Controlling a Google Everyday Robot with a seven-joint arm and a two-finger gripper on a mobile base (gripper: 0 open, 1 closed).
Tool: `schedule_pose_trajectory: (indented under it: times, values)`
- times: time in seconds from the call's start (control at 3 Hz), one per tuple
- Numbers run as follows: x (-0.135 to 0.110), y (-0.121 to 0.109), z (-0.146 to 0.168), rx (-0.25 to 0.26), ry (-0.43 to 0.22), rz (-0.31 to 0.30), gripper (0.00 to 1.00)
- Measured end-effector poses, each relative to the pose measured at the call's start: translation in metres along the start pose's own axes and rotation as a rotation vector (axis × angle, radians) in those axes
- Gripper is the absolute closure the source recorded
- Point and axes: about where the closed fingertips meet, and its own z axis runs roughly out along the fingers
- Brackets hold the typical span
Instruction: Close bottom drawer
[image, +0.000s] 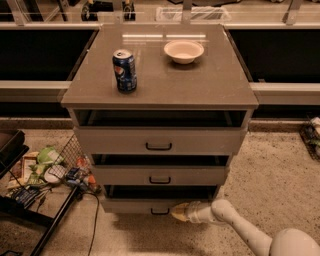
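The bottom drawer (135, 205) is the lowest and narrowest of three grey-beige fronts, with a small black bar handle (160, 212). It stands slightly pulled out, with a dark gap above its front. My gripper (177, 211) is at the end of the white arm (235, 227) that comes in from the lower right. Its yellowish tip is right against the drawer front, just right of the handle.
A blue soda can (124, 70) and a white bowl (183, 51) stand on the cabinet top (200, 85). The top drawer (159, 141) and middle drawer (159, 175) are also partly open. A black wire rack with clutter (45, 172) sits on the floor at left.
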Motion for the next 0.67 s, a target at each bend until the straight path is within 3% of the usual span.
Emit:
schedule_pose_trajectory:
  times: [0.67]
  values:
    - [0.0000, 0.0044, 0.0048, -0.009, -0.001, 0.001, 0.31]
